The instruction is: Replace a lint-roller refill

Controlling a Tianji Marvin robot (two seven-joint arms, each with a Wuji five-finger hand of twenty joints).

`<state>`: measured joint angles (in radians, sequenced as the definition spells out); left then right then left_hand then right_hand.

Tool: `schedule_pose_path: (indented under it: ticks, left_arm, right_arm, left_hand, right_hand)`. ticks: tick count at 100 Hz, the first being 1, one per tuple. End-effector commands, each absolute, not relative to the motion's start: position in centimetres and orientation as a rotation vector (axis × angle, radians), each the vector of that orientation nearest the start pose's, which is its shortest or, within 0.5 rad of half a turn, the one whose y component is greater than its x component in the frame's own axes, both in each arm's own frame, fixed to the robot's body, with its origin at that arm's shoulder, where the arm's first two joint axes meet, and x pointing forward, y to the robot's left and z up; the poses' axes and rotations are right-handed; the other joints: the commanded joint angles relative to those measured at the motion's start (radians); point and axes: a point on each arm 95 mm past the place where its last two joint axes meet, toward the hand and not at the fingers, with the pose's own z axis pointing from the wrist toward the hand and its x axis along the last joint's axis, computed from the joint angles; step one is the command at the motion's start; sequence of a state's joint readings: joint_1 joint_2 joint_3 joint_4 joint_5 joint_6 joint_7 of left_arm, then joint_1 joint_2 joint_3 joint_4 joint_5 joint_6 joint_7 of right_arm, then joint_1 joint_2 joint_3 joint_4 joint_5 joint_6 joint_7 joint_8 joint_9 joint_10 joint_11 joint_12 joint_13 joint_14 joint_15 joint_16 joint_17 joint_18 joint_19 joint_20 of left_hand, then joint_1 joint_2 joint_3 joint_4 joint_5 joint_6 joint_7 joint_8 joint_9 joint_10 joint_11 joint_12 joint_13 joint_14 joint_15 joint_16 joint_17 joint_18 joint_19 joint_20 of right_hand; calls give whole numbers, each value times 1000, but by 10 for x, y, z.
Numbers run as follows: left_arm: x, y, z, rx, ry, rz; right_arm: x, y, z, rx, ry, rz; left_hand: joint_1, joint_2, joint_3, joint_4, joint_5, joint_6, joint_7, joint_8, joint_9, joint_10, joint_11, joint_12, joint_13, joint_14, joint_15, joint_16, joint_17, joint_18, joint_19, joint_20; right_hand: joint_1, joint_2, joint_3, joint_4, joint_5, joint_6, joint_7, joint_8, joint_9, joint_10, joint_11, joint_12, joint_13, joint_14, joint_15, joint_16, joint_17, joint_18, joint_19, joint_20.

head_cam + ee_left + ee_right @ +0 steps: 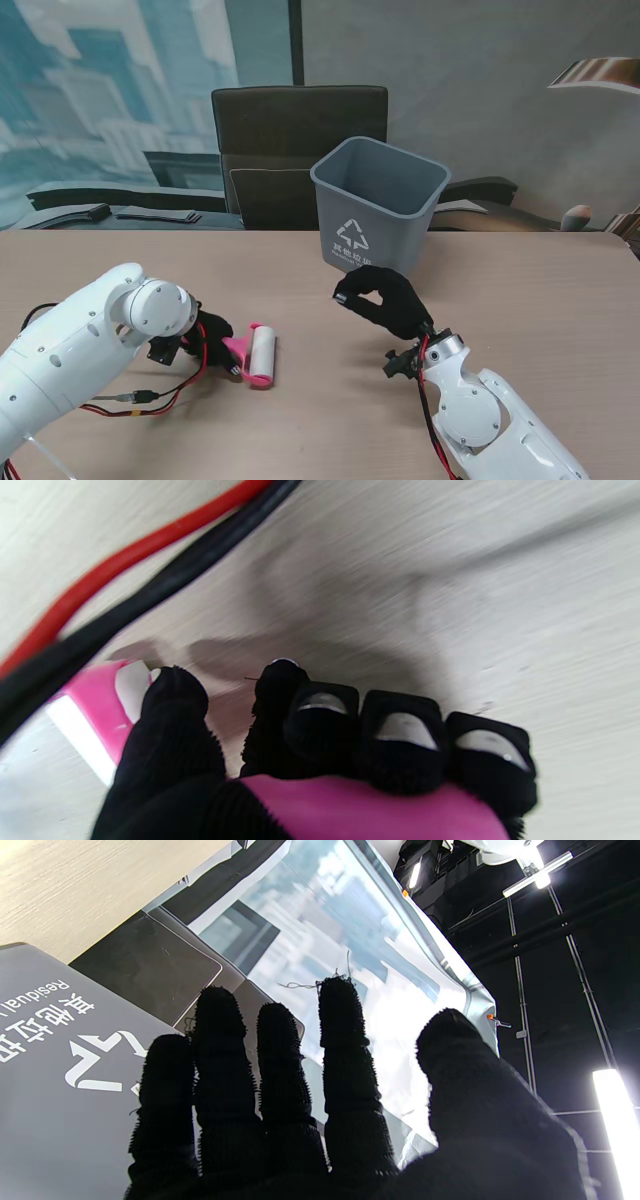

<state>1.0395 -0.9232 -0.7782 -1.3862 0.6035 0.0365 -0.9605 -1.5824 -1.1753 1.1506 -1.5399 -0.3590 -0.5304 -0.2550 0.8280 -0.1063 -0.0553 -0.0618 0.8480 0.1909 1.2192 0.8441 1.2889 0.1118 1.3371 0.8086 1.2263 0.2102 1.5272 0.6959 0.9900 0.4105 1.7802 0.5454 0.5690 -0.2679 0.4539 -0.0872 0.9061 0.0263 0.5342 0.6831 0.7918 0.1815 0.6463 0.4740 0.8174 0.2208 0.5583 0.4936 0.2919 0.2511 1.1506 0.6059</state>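
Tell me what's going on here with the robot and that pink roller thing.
The left hand is closed around the pink handle of the lint roller, which lies on the wooden table with its white roll pointing away from the arm. The right hand holds nothing; it hovers, fingers apart, in front of the grey bin standing farther from me. No spare refill is visible.

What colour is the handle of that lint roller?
Bright pink; the lint roller handle shows best in the left wrist view, inside the left hand.
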Motion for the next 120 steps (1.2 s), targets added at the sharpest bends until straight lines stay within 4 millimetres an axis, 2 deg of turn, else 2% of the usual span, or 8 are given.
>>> schedule_pose_path:
  ticks: [1, 35, 57, 70, 83, 120]
  left_arm:
    - [435, 23, -350, -1673, 2436, -611]
    - [413, 74, -353, -1608, 2343, -470]
    - [407, 86, -351, -1582, 2314, -450]
    - [408, 78, -350, -1580, 2328, -467]
    - [408, 62, -353, -1578, 2360, -485]
    - [417, -12, -363, -1580, 2564, -583]
  right_arm:
    - [374, 51, -312, -1524, -1040, -2671]
    - [375, 50, -313, -1530, -1049, -2667]
    - [376, 51, -314, -1531, -1048, -2663]
    - [376, 51, -314, -1530, -1048, -2663]
    - [376, 50, -314, -1526, -1046, -2668]
    - [375, 50, -314, -1517, -1034, -2668]
  left_hand:
    - [153, 213, 23, 13, 69, 37, 2, 5, 77, 67, 8, 18, 42, 66, 204, 24, 77, -31, 246, -17]
    - [154, 207, 25, 16, 69, 40, 2, 3, 77, 68, 7, 19, 42, 67, 203, 24, 77, -31, 246, -18]
    - [155, 204, 26, 17, 70, 42, 2, 2, 77, 69, 6, 19, 42, 69, 201, 24, 77, -31, 247, -19]
    - [154, 204, 25, 17, 69, 41, 2, 2, 77, 69, 6, 19, 42, 70, 200, 24, 77, -31, 247, -19]
    - [155, 204, 26, 18, 70, 42, 1, 1, 77, 69, 6, 19, 42, 70, 200, 24, 77, -31, 247, -20]
    - [152, 205, 26, 18, 67, 37, 1, 2, 77, 68, 5, 20, 42, 69, 199, 24, 76, -32, 241, -23]
  right_hand:
    - [20, 41, -11, 43, 25, 7, 6, 11, 15, 2, 0, 5, -17, -98, 13, 8, 2, -5, 7, 10]
    - [20, 41, -10, 43, 30, 9, 9, 11, 17, 0, 1, 4, -15, -96, 14, 9, 2, -5, 7, 10]
    - [20, 42, -10, 43, 32, 9, 11, 12, 19, 0, 2, 4, -14, -97, 14, 8, 3, -6, 7, 11]
    - [20, 42, -10, 43, 34, 10, 12, 12, 19, 1, 1, 4, -14, -96, 14, 9, 3, -5, 7, 11]
    - [20, 42, -10, 43, 35, 10, 13, 12, 20, 0, 2, 4, -13, -97, 14, 9, 4, -5, 7, 11]
    - [19, 43, -12, 43, 37, 9, 14, 11, 21, -1, 1, 3, -15, -97, 13, 8, 3, -4, 6, 11]
